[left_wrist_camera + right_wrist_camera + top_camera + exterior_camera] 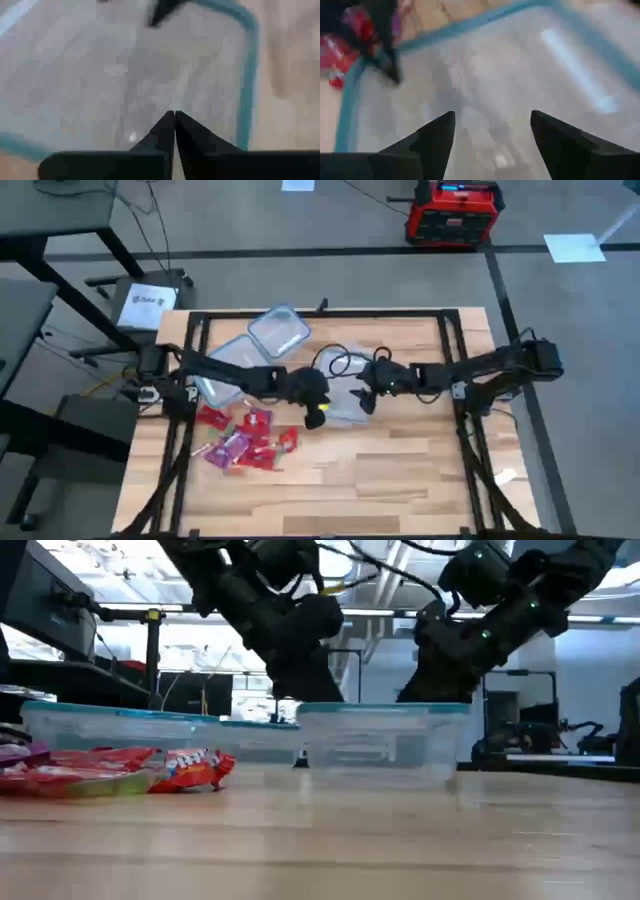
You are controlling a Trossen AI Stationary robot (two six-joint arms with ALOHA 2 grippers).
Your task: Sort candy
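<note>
Candy point(243, 440) lies heaped at the near left of the table point(400, 490), unsorted. Both grippers hang over the clear tub point(380, 740) at centre, likely as a drop spot: the left gripper point(174, 120) pressed together and empty, the right gripper point(492, 125) spread wide, holding nothing. Two more tubs point(255, 345) wait farther left.

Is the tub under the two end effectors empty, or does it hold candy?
Empty. Both wrist views show only the bare clear floor of the tub; the candy lies in a pile on the table.
</note>
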